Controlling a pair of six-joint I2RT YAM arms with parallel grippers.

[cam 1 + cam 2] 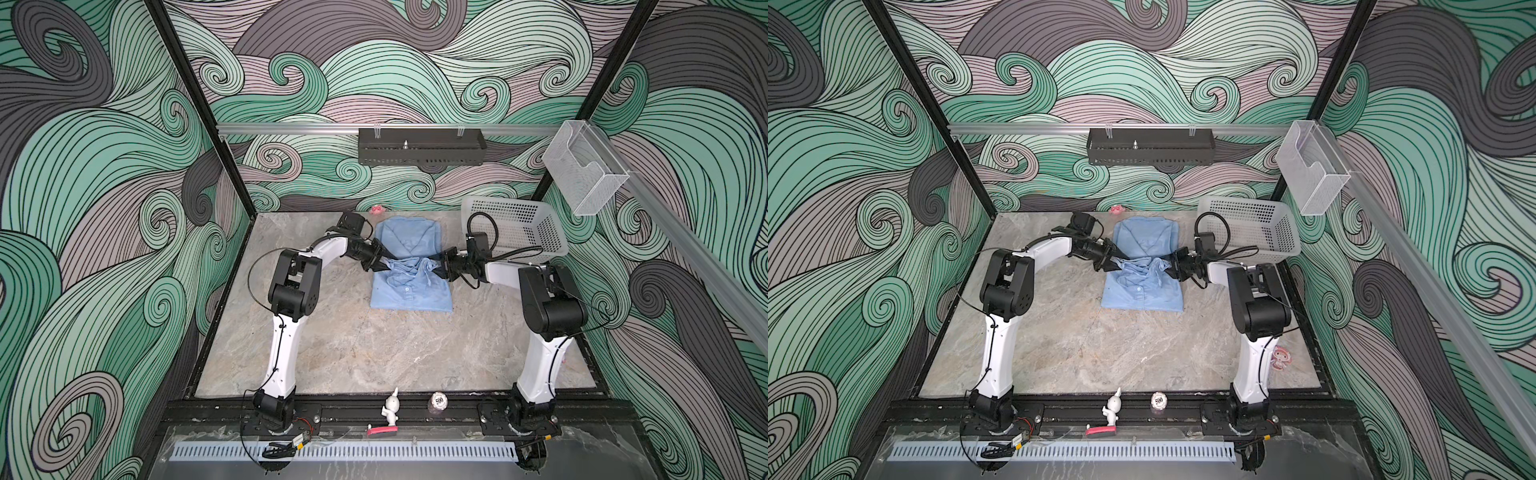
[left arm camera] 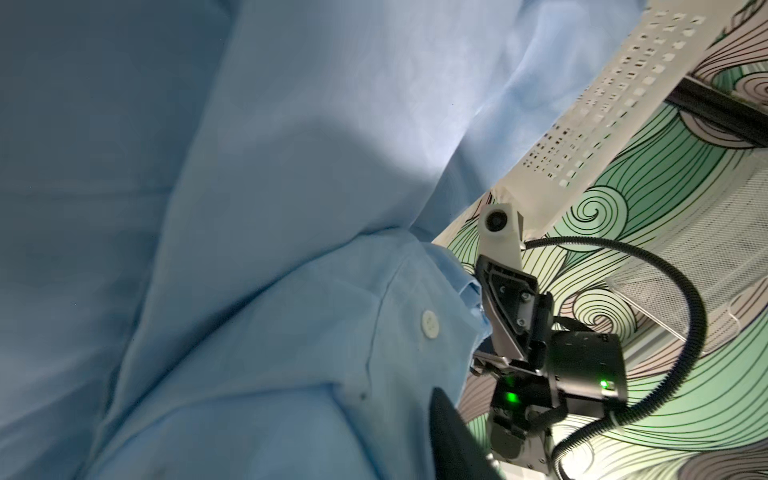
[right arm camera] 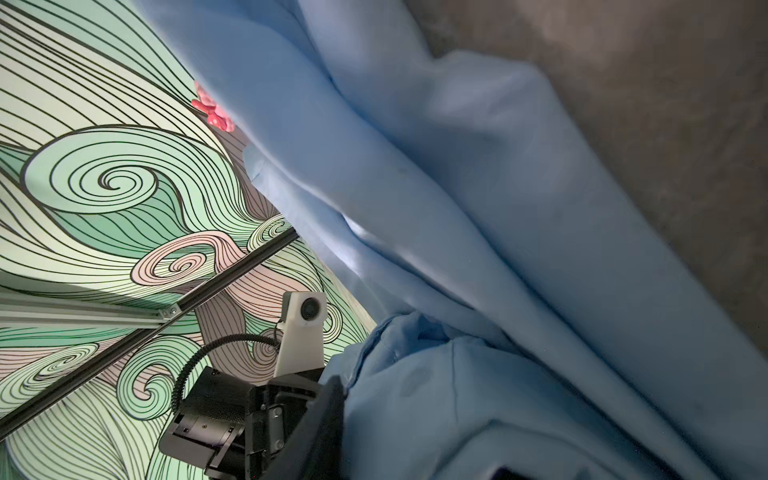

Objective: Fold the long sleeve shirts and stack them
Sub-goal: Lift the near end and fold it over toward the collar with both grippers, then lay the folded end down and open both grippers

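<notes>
Grey marbled tabletop [image 1: 353, 345] carries the light blue, thin woven button-up shirt [image 1: 409, 293] toward its back middle, long axis running front to back, crumpled across its midline. You have the left gripper [image 1: 381, 262] and right gripper [image 1: 441, 269] touching opposite ends of that crumpled band, equally near; their fingers stand parted; whether they are still moving, you cannot tell. Limp cloth, small white button [image 2: 429, 323].
</notes>
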